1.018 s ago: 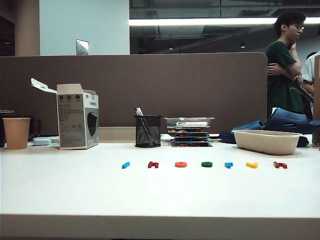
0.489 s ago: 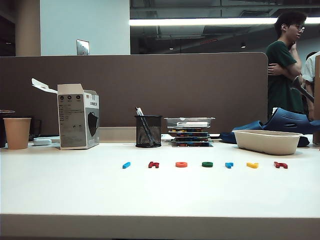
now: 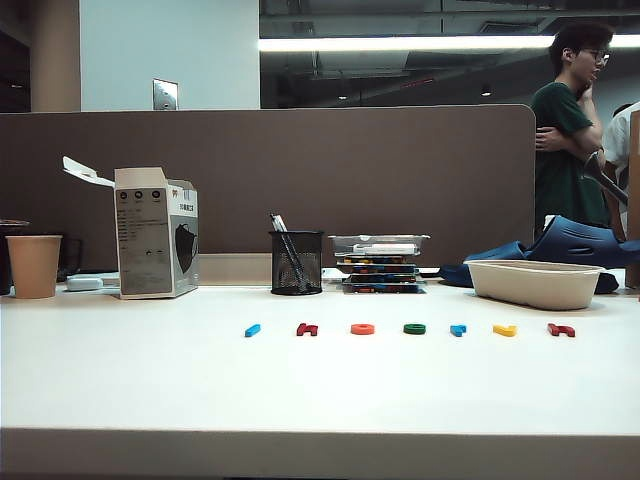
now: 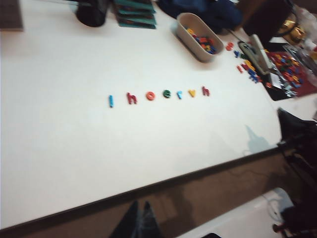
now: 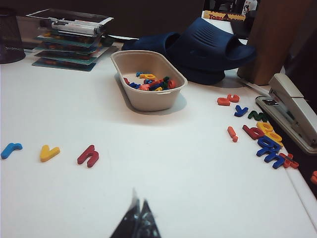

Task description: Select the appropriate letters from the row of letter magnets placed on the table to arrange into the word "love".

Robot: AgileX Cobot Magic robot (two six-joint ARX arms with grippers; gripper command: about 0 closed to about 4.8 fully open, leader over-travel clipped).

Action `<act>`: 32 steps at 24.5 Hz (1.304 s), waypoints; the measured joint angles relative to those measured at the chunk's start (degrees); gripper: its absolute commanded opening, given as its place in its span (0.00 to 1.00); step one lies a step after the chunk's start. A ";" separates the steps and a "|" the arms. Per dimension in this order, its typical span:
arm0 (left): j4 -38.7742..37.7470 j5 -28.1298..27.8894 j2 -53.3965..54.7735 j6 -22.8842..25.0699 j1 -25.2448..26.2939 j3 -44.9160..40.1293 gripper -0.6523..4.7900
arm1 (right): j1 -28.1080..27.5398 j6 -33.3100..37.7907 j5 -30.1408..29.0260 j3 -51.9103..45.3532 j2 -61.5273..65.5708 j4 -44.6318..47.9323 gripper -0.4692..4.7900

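The letter magnets lie in one row on the white table. Left to right they are a light blue bar, a dark red letter, an orange ring, a green rounded letter, a squarish blue letter, a yellow angular letter and another dark red letter. My left gripper is shut and empty, hanging off the table's front edge, far from the row. My right gripper is shut and empty well short of the row, off to its right. Neither gripper shows in the exterior view.
A beige tray of spare letters stands behind the row's right end, with blue slippers beyond it. Loose letters and a stapler lie at the far right. A pen cup, stacked cases, box and paper cup line the back.
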 measured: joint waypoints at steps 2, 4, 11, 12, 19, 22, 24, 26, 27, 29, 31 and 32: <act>1.84 -0.33 1.14 -1.51 -3.06 0.02 0.11 | 0.00 0.00 0.00 0.00 0.00 0.00 0.09; 4.57 -0.94 2.95 -3.91 -5.09 0.02 0.11 | 0.00 0.00 -0.02 0.00 0.00 0.00 0.09; 9.29 -2.08 6.75 -7.10 -8.22 -0.26 0.11 | 0.00 0.00 0.00 0.00 0.00 0.00 0.09; 9.70 -2.14 7.43 -7.54 -8.83 -0.28 0.11 | 0.00 0.00 0.00 0.00 0.00 0.00 0.09; 13.33 -10.60 14.73 -8.96 -18.47 -0.61 0.11 | 0.00 0.00 0.00 0.00 0.00 0.00 0.09; 15.78 -11.17 16.92 -10.45 -18.51 -0.61 0.11 | 0.00 0.00 0.00 0.00 0.00 -0.02 0.09; 18.10 -11.21 17.94 -11.65 -18.51 -0.61 0.11 | 0.00 0.02 0.00 0.00 0.00 0.00 0.09; 19.80 -12.07 19.10 -12.48 -18.53 -0.68 0.11 | 0.00 1.44 0.00 0.00 0.00 -0.02 0.09; 20.33 -12.07 19.30 -12.83 -18.51 -0.90 0.11 | 0.00 1.99 0.00 0.00 0.00 0.02 0.09; 20.92 -12.00 19.56 -13.79 -18.51 -1.53 0.11 | 0.00 2.47 0.00 0.00 0.00 0.00 0.09; 21.20 -11.13 19.85 -14.27 -18.73 -2.25 0.11 | 0.00 2.62 0.00 0.00 0.00 0.00 0.09; 21.18 -11.08 19.89 -14.47 -18.91 -2.43 0.11 | 0.00 2.64 0.00 0.00 0.00 0.00 0.09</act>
